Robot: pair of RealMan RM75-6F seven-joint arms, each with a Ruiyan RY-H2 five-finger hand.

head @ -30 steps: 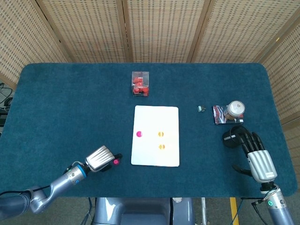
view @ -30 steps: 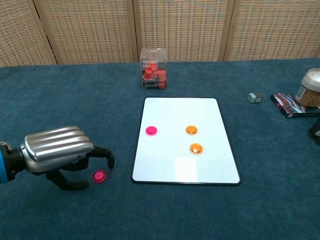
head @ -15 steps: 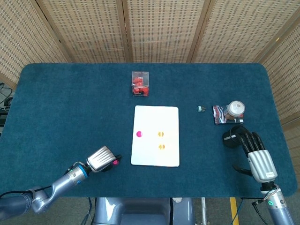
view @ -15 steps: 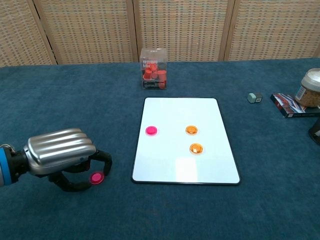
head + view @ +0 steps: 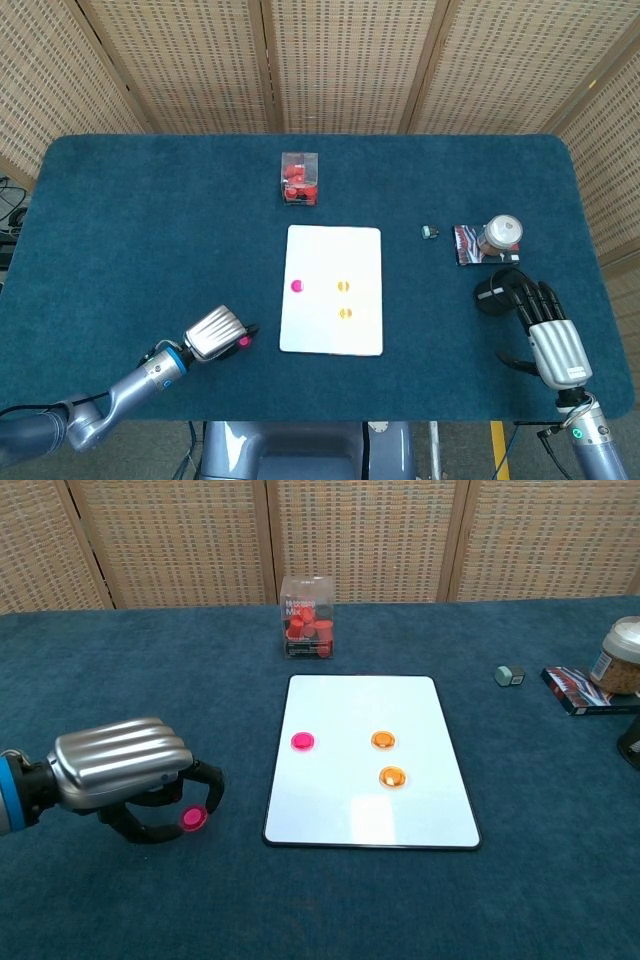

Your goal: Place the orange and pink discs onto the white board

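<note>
The white board point(image 5: 333, 290) point(image 5: 362, 760) lies mid-table with one pink disc point(image 5: 297, 286) point(image 5: 302, 741) and two orange discs point(image 5: 344, 287) point(image 5: 383, 740) point(image 5: 392, 776) on it. Left of the board's near corner, my left hand point(image 5: 214, 335) point(image 5: 125, 775) pinches a second pink disc point(image 5: 243, 342) point(image 5: 193, 818) between thumb and a fingertip, the disc tilted just above the cloth. My right hand point(image 5: 545, 330) rests at the right of the table, fingers spread and empty; the chest view does not show it.
A clear box of red pieces point(image 5: 299, 179) point(image 5: 307, 617) stands behind the board. At the right are a small grey cube point(image 5: 430, 232) point(image 5: 509, 675), a jar point(image 5: 499, 236) point(image 5: 621, 657) on a flat packet, and a black round object point(image 5: 490, 296) by my right fingertips.
My left hand's thumb and finger closed around the loose pink disc, which now sits slightly higher and tilted in the pinch. The right hand has not moved.
</note>
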